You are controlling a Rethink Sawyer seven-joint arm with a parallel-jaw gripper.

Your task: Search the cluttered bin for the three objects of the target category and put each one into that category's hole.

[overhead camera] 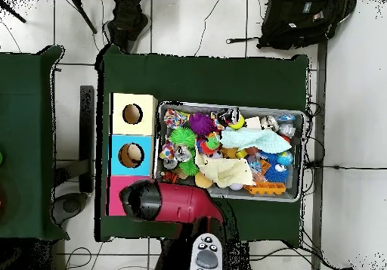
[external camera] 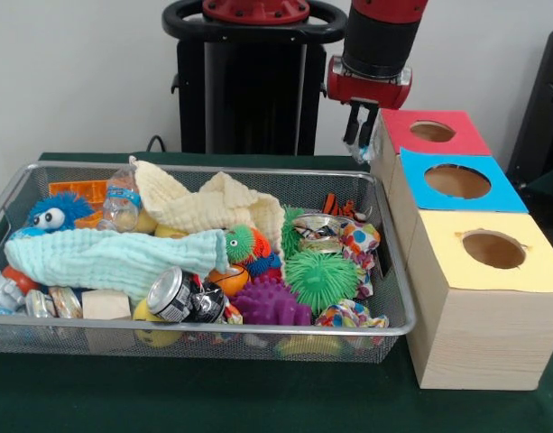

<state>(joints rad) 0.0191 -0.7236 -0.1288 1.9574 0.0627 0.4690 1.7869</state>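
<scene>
The silver wire mesh bin (external camera: 213, 168) holds mixed clutter; it also shows in the overhead view (overhead camera: 303, 153). One small clear bottle (external camera: 121, 200) with a blue label band lies at its far left, against a cream cloth. Another clear bottle is in my gripper. The red-topped hole (external camera: 432, 132) is in the farthest wooden box. My gripper (external camera: 359, 137) hangs just left of that box, above the bin's far right corner. In the overhead view the red arm (overhead camera: 174, 203) covers most of the red box (overhead camera: 115, 197) and hides the gripper.
The blue-topped hole (external camera: 457, 181) and yellow-topped hole (external camera: 493, 249) lie nearer the camera. In the bin are a cream cloth (external camera: 213, 207), a mint cloth (external camera: 105, 257), a crushed can (external camera: 181, 296), and green (external camera: 321, 278) and purple (external camera: 267, 302) spiky balls.
</scene>
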